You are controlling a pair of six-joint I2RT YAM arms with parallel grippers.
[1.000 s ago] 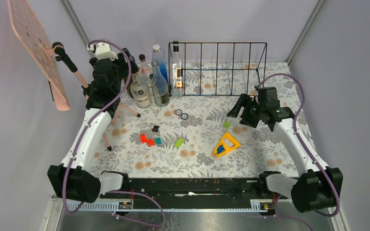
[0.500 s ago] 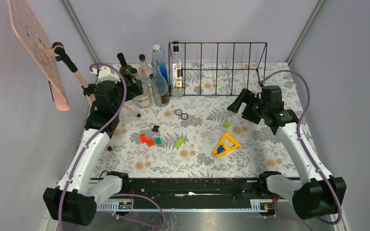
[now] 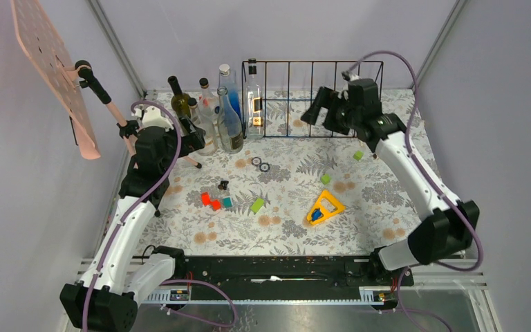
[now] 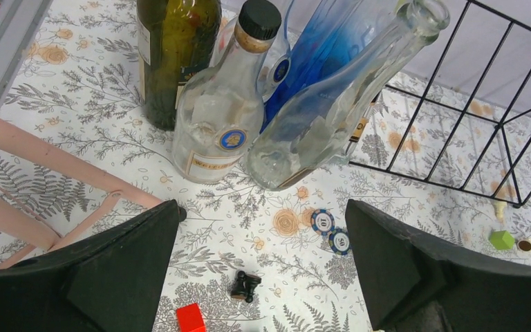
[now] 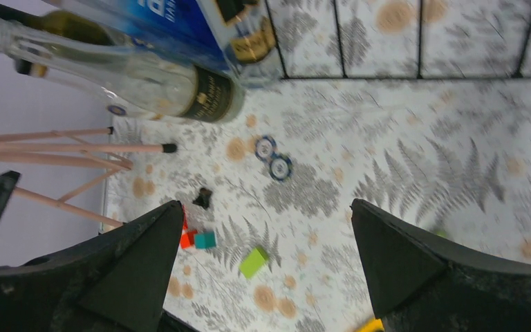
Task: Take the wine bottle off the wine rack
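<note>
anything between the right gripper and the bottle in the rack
Only thin bars of the wine rack lie between the open right gripper and the wine bottle in its leftmost bay; the other bottles stand left of it.

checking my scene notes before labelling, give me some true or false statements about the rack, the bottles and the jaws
1. A clear bottle stands in the leftmost bay of the wine rack. True.
2. The right jaws grip a bottle. False: they are open and empty, near the rack.
3. The left jaws are open. True.
4. The yellow triangle lies inside the rack. False: it lies on the table, well in front of the rack.
</note>
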